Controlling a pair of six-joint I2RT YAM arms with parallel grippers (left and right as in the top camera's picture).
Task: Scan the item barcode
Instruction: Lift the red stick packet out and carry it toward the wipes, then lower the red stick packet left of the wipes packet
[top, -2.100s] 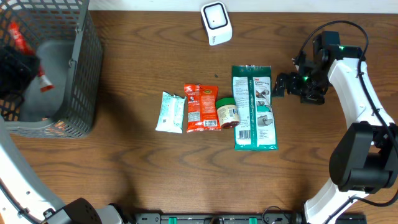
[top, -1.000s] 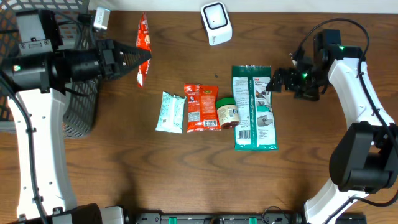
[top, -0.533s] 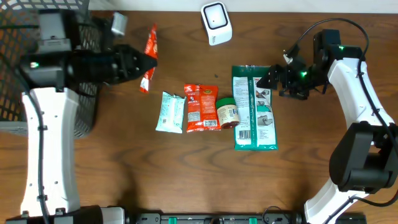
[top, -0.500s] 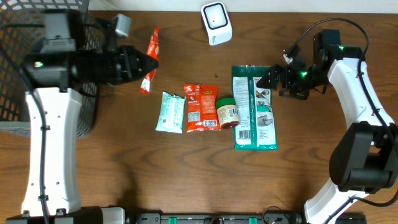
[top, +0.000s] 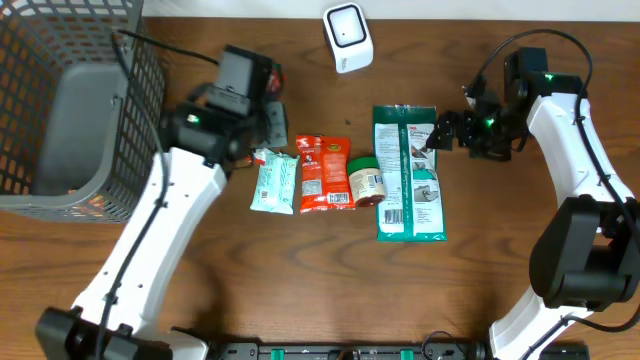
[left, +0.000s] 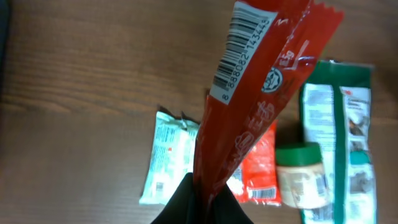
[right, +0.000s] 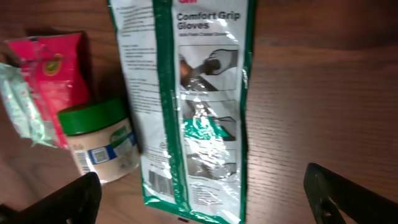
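Note:
A long red sachet (left: 261, 93) with a white barcode (left: 242, 46) near its top hangs from my left gripper (left: 205, 193), which is shut on its lower end. From overhead, that gripper (top: 265, 108) sits left of centre above the row of items, and only a sliver of the red sachet (top: 273, 72) shows past the wrist. The white scanner (top: 347, 37) stands at the back centre, up and to the right of it. My right gripper (top: 440, 135) is open beside the green glove bag (top: 407, 172), its fingers wide just to the right of the bag (right: 186, 106).
A pale green packet (top: 273, 180), a red-orange packet (top: 323, 172) and a green-lidded jar (top: 364, 181) lie in a row left of the glove bag. A grey plastic basket (top: 130, 120) fills the back left corner.
My left arm has swung right, away from the basket, carrying the red sachet to above the pale green packet. The right gripper has drawn back slightly to the right, still open.

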